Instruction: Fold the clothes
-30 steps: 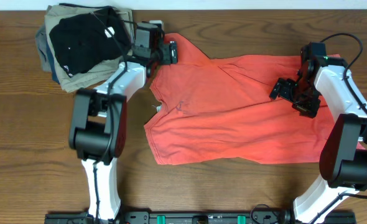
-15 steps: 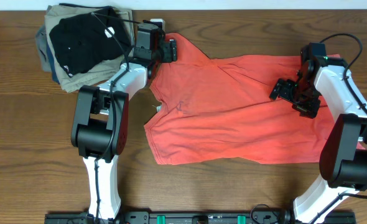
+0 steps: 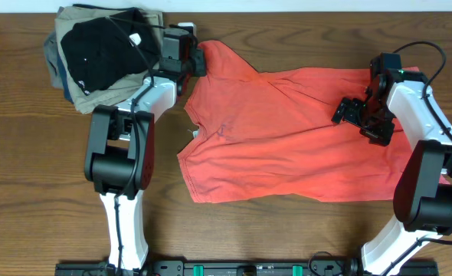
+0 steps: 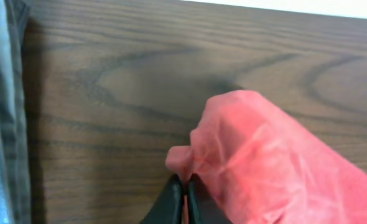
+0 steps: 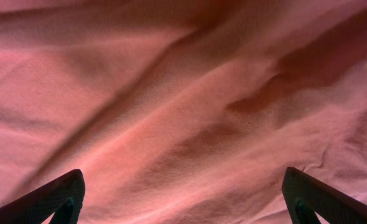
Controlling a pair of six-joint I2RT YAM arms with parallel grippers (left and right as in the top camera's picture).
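Nearest me, the T-shirt [image 3: 287, 153] lies spread on the table [image 3: 27, 192], my right gripper [image 3: 350, 112] gaping above it. Farther back, the left gripper [image 4: 185, 194] pinches only the sleeve [image 4: 258, 162] edge (a thin bite). I think a sharp pull could slip it free.

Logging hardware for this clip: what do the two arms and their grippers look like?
The left arm and right arm both have white shell links joined by bulky black joint housings. A thin black cable loops off the right wrist, where a small green light glows. The left gripper has narrow black fingers. The right gripper shows dark, wedge-shaped fingertips.
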